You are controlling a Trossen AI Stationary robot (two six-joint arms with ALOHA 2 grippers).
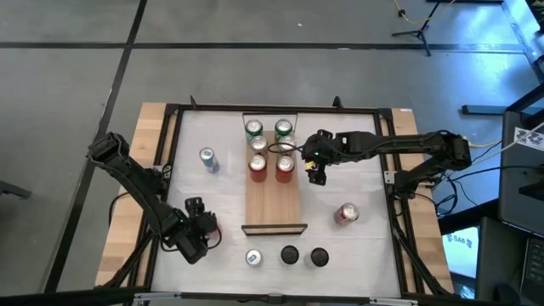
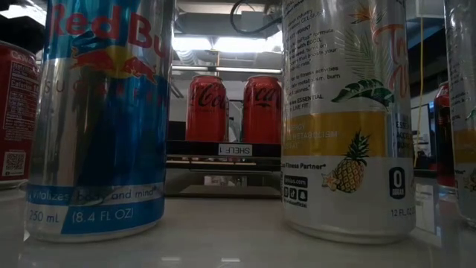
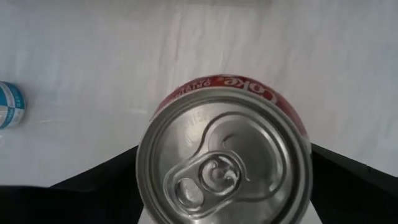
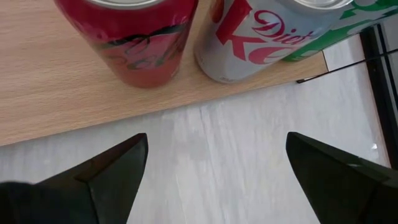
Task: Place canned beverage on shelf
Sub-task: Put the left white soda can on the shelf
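The light-wood shelf [image 1: 274,204] lies mid-table with several upright cans on its far half: green [image 1: 253,129], silver [image 1: 287,143] and red [image 1: 285,166]. My right gripper [image 1: 316,170] is open and empty over the white table, just off the shelf's right long edge. In its wrist view [image 4: 217,174] it faces a red can [image 4: 134,37] and a Diet Coke can [image 4: 261,37]. My left gripper [image 1: 202,228] is at the near left, closing on a red Coke can [image 3: 224,162] that the gripper hides in the high view. My left gripper has the red Coke can between its two fingers [image 3: 93,183], one on each side of the can's wall below the top rim [image 3: 149,186]. The fingers come from above, pointing down. The can's top hides any contact, and I cannot tell whether its base is on the table.
A blue-and-silver can [image 1: 208,159] stands left of the shelf, and a red can [image 1: 347,214] stands on the table at the right. A silver can [image 1: 253,257] and two dark-topped cans [image 1: 290,254] stand at the near edge. The shelf's near half is bare wood.
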